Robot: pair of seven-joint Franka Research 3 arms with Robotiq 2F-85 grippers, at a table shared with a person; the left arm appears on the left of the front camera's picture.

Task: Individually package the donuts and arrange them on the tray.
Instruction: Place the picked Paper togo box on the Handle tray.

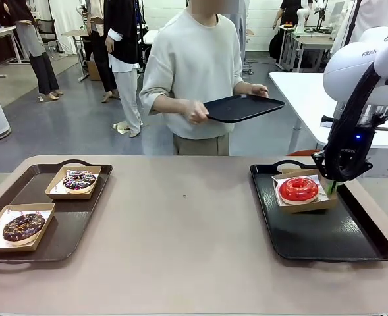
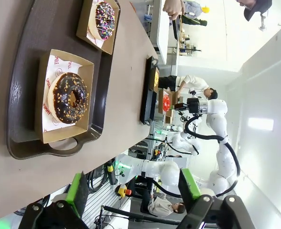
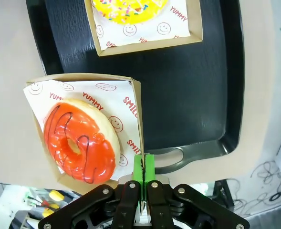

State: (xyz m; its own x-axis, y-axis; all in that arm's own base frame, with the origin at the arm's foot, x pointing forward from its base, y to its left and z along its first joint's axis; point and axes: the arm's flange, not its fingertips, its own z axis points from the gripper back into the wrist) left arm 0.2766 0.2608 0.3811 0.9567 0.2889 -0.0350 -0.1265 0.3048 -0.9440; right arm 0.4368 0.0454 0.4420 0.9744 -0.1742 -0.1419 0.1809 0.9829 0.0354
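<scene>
The glossy red donut (image 1: 298,189) (image 3: 80,143) lies in a paper-lined cardboard box (image 1: 310,205) (image 3: 136,102) held up above the black right tray (image 1: 325,230). My right gripper (image 1: 330,186) (image 3: 143,167) is shut on that box's wall. The yellow donut (image 3: 130,7) sits in its own box further along that tray. On the left tray (image 1: 62,230) (image 2: 21,95), the dark chocolate donut (image 1: 24,226) (image 2: 67,98) and the sprinkled chocolate donut (image 1: 80,180) (image 2: 104,20) each rest in a box. My left gripper (image 2: 133,191) hangs open off the table's side.
A person stands at the far side holding a spare black tray (image 1: 243,107) with both hands above the table edge. The tan tabletop (image 1: 187,224) lies between the two trays. The near half of the right tray is bare.
</scene>
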